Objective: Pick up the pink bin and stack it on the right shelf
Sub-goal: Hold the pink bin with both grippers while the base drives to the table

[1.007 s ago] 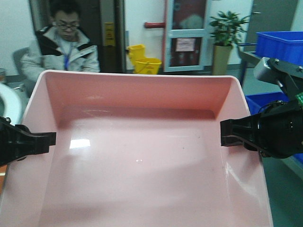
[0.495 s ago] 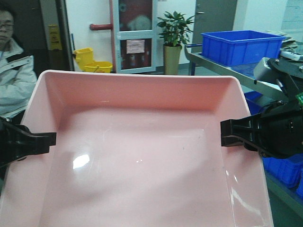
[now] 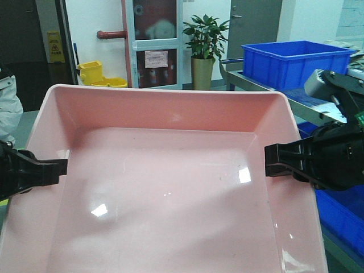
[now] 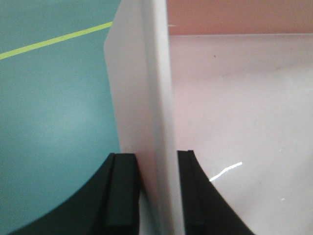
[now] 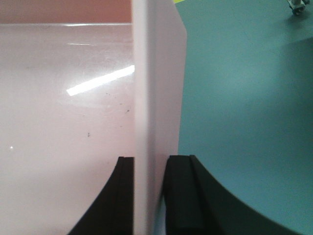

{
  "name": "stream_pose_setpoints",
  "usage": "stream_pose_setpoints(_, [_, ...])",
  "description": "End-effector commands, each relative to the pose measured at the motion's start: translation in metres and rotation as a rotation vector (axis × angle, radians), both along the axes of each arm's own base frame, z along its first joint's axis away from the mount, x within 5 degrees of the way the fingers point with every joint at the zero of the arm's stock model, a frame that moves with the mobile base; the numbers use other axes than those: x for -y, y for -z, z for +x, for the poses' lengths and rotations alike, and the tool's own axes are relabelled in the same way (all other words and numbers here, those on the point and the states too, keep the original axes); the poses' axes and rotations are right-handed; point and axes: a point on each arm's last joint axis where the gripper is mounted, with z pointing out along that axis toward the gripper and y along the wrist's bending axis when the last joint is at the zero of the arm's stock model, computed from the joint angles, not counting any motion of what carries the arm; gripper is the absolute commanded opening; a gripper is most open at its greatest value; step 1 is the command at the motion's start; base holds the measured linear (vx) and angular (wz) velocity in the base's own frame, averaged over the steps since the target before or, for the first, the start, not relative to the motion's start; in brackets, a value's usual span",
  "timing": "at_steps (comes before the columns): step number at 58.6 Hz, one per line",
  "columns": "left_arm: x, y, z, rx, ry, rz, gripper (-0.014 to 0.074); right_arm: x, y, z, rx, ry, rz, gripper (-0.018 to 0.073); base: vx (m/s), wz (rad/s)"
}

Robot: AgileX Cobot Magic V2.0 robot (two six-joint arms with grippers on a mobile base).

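- Bin (image 3: 165,187) is held up between both grippers, above the teal floor (image 4: 54,107).
- Left gripper (image 4: 155,164) pinches its left wall.
- Right gripper (image 5: 148,166) pinches its right wall.

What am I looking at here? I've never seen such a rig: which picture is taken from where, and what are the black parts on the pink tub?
It is a two-armed robot holding an empty pink bin above the teal floor. The wide picture looks forward over the bin: the left pincer is shut on its left wall, the right pincer on its right wall. The other two pictures come from cameras on the wrists, each showing two black fingers squeezing the wall between them. Beyond stand a blue crate and a potted plant.
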Motion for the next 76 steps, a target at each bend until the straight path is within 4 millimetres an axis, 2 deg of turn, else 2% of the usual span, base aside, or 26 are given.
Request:
stream_pose_setpoints(1, [-0.0129, -0.0221, -0.002, 0.168, -0.051, 0.066, -0.0001, 0.0211, -0.0232, -0.0008, 0.179, 0.077, -0.113, -0.0008, 0.49, 0.11])
stream_pose_setpoints(22, [-0.0129, -0.0221, -0.002, 0.169, -0.051, 0.066, -0.0001, 0.0211, -0.0233, -0.0007, 0.18, 0.077, -0.113, -0.0008, 0.51, 0.08])
stream_pose_setpoints(38, [-0.0129, -0.0221, -0.002, 0.169, -0.051, 0.066, -0.0001, 0.0211, -0.0233, -0.0007, 0.18, 0.077, -0.113, -0.0008, 0.5, -0.21])
stream_pose_setpoints(54, [-0.0129, -0.0221, -0.002, 0.169, -0.051, 0.066, -0.0001, 0.0211, -0.0233, -0.0007, 0.18, 0.077, -0.113, -0.0008, 0.49, -0.56])
stream_pose_setpoints(76, [-0.0129, -0.0221, -0.002, 0.169, -0.051, 0.066, -0.0001, 0.0211, -0.0233, -0.0007, 0.18, 0.077, -0.113, -0.0008, 0.45, -0.84])
